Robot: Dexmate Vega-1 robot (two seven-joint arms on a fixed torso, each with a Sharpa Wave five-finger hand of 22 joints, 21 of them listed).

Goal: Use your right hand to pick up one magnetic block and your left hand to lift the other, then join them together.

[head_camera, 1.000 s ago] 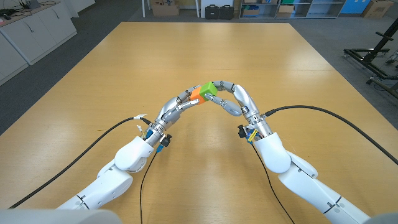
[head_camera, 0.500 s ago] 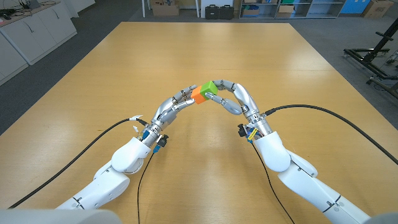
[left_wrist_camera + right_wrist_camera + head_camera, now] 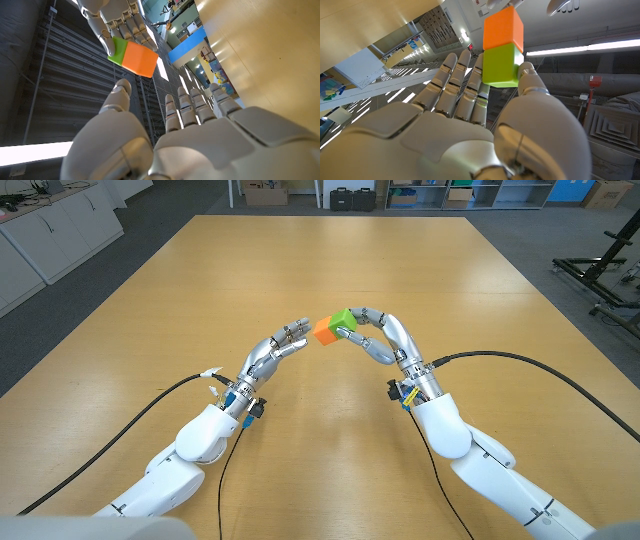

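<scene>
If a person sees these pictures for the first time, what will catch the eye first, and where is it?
The bright pair of joined blocks stands out: an orange block stuck to a green block, held above the middle of the wooden table. The right robot hand pinches the green one. The left robot hand is just beside the orange block, fingers apart, holding nothing.

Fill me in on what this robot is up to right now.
The orange block and green block are already joined, face to face, and held above the wooden table. The right hand pinches the green block and carries the pair. The left hand has let go: a gap shows between its fingertips and the orange block, and its fingers are apart.
</scene>
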